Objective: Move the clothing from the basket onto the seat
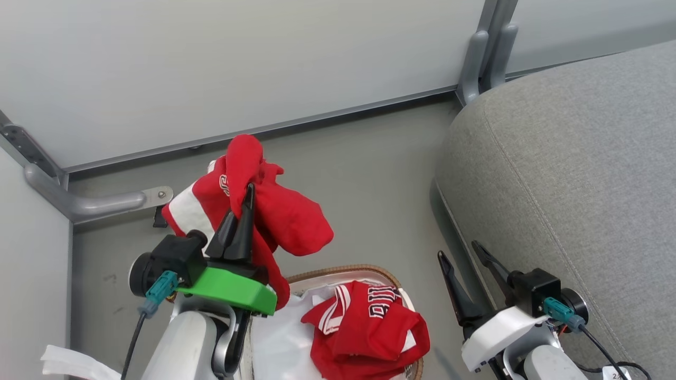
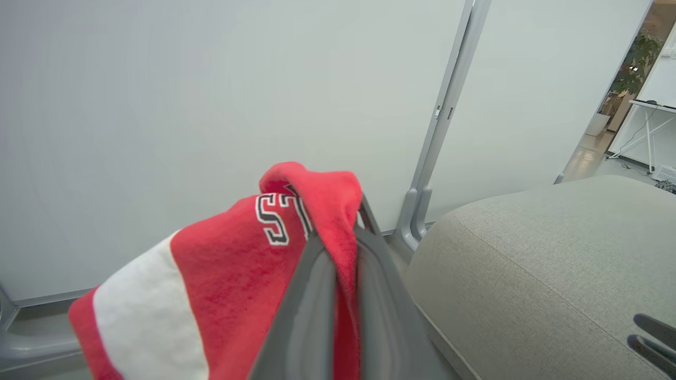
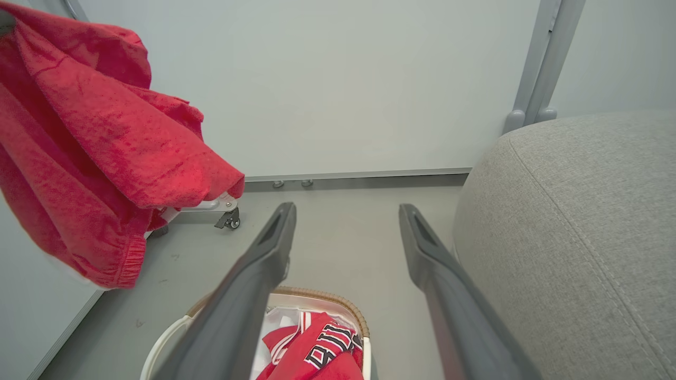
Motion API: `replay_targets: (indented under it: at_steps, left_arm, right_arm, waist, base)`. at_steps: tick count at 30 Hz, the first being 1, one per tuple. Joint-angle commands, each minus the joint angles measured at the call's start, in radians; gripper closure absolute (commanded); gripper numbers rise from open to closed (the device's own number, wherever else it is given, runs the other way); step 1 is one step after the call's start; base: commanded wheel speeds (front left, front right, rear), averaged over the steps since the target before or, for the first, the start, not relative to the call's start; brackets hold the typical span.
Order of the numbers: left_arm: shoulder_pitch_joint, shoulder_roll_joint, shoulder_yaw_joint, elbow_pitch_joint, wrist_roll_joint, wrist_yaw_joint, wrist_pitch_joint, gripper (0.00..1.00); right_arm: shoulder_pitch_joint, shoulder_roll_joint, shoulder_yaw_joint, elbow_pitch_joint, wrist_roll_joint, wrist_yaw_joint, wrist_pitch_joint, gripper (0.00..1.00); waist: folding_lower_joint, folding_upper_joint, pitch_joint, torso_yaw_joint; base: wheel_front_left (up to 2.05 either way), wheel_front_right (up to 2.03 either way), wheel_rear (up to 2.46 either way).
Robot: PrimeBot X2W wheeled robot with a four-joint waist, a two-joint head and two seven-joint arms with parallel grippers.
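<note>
Two red garments to track. The lifted garment (image 1: 288,216), red with a white panel and black white-edged lettering, is pinched in the left gripper (image 1: 247,196). Its fingers are pressed together on a fold and the rest drapes down either side. It hangs in the air above the floor (image 1: 364,174), up and left of the basket (image 1: 343,270) in the head view, and from the right wrist view it looks clear of the rim. The jersey (image 1: 369,332) lies crumpled in the basket on the white liner (image 1: 280,338), letters showing. The right gripper (image 1: 458,249) is spread wide with nothing in it, just beside the edge of the seat (image 1: 581,158). We judge the step as carrying the first garment: lifted, not yet over the seat, which sits well to the robot's right. The next move calls for bringing the right gripper over to take hold of the hanging garment, then releasing it from the left. What we see of the seat is bare, so less than half is done, with the jersey pick after.
</note>
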Motion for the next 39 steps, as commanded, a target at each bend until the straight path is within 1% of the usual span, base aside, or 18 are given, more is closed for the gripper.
replay_targets:
  at_steps: [1, 7, 10, 13, 15, 19, 25, 27, 30, 35, 39]
  left_arm:
    - [-0.019, 0.001, 0.0, -0.02, -0.006, -0.003, -0.004, 1.0]
    - [-0.035, 0.0, -0.028, -0.083, -0.013, -0.003, -0.004, 1.0]
    - [-0.038, 0.0, -0.048, -0.097, -0.021, -0.003, -0.004, 1.0]
    - [-0.039, 0.0, -0.072, -0.097, -0.027, -0.003, -0.004, 1.0]
    - [-0.041, 0.0, -0.089, -0.099, -0.032, -0.003, -0.004, 1.0]
    - [-0.047, 0.0, -0.119, -0.097, -0.045, -0.003, -0.004, 1.0]
    - [-0.059, 0.0, -0.147, -0.092, -0.06, -0.003, -0.004, 1.0]
    - [-0.065, 0.0, -0.156, -0.091, -0.066, -0.003, -0.004, 1.0]
    - [-0.069, 0.0, -0.163, -0.09, -0.072, -0.003, -0.004, 1.0]
    - [-0.079, 0.0, -0.176, -0.096, -0.08, -0.003, -0.004, 1.0]
    - [-0.082, 0.0, -0.19, -0.099, -0.082, -0.003, -0.004, 1.0]
  right_arm:
    - [0.016, -0.008, 0.004, 0.005, -0.001, -0.001, -0.005, 0.0]
    - [0.041, -0.022, 0.052, 0.018, -0.001, -0.001, -0.005, 0.0]
    - [0.048, -0.03, 0.105, 0.017, 0.003, -0.001, -0.005, 0.0]
    - [0.042, -0.038, 0.19, 0.01, 0.013, -0.001, -0.005, 0.0]
    - [0.022, -0.046, 0.259, -0.003, 0.02, -0.001, -0.005, 0.0]
    - [-0.025, -0.052, 0.352, -0.022, 0.036, -0.001, -0.005, 0.0]
    - [-0.122, -0.04, 0.434, -0.03, 0.057, -0.001, -0.005, 0.0]
    - [-0.15, -0.037, 0.45, -0.024, 0.061, -0.001, -0.005, 0.0]
    - [-0.182, -0.029, 0.44, -0.016, 0.049, -0.001, -0.005, 0.0]
    - [-0.202, -0.015, 0.382, -0.005, 0.0, -0.001, -0.005, 0.0]
    - [-0.203, -0.011, 0.356, 0.009, -0.037, -0.001, -0.005, 0.0]
  waist:
    - [0.0, 0.0, -0.021, 0.003]
    - [0.0, 0.0, -0.039, 0.009]
    - [0.0, 0.0, -0.045, 0.017]
    - [0.0, 0.0, -0.048, 0.026]
    - [0.0, 0.0, -0.048, 0.034]
    - [0.0, 0.0, -0.04, 0.048]
    - [0.0, 0.0, -0.024, 0.068]
    - [0.0, 0.0, -0.019, 0.075]
    - [0.0, 0.0, -0.014, 0.083]
    - [0.0, 0.0, -0.006, 0.094]
    - [0.0, 0.0, -0.002, 0.101]
  base:
    - [0.0, 0.0, 0.0]
    - [0.0, 0.0, 0.0]
    - [0.0, 0.0, 0.0]
    - [0.0, 0.0, 0.0]
    - [0.0, 0.0, 0.0]
    - [0.0, 0.0, 0.0]
    - [0.0, 0.0, 0.0]
    - [0.0, 0.0, 0.0]
    - [0.0, 0.0, 0.0]
    - [0.0, 0.0, 0.0]
    - [0.0, 0.0, 0.0]
